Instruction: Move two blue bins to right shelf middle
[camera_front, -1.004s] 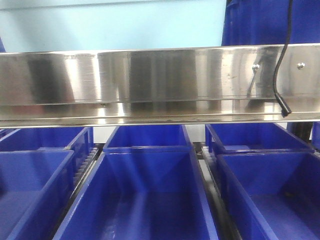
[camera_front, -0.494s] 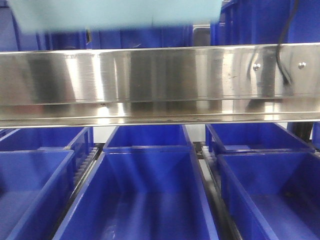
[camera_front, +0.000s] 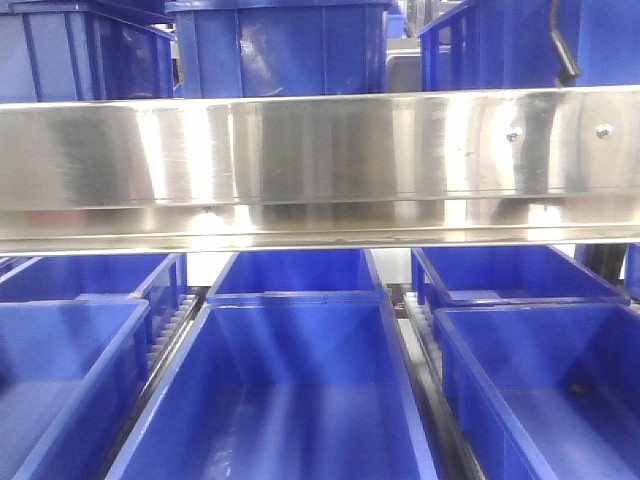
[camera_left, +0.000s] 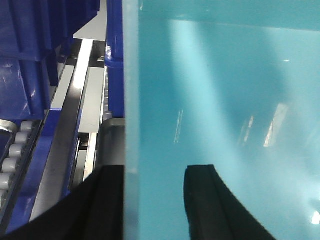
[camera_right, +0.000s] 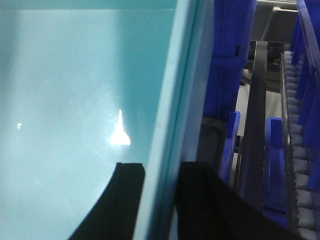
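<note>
The left pincer (camera_left: 156, 172) is closed on a side wall of the pale blue bin (camera_left: 225, 90). One black finger (camera_left: 107, 200) lies against the outer face of the wall. The other finger stands inside the bin against the inner face, and the rim of the wall passes up between them. Nothing except this wall is between the two fingers. On the outer side of this pincer, just beside the held wall, stands a dark blue bin (camera_left: 114, 45). Farther out run a steel rail (camera_left: 75, 105) and a row of grey rollers (camera_left: 12, 150).

The right pincer (camera_right: 161, 172) is closed on a wall of the pale blue bin too, in the same manner: one finger inside, one finger outside, the rim between them. Just beyond its outer finger rise dark blue walls (camera_right: 230, 40), then a dark bar (camera_right: 255, 125), and farthest out a roller track (camera_right: 300, 150).

In the front view a broad steel beam (camera_front: 320, 160) crosses the whole picture. Upper bins (camera_front: 280, 50) in dark blue stand above it, and open lower bins (camera_front: 300, 390) lie in rows under it. A black cable (camera_front: 562, 45) hangs at the top right. Where these lie relative to the pincers I cannot tell.
</note>
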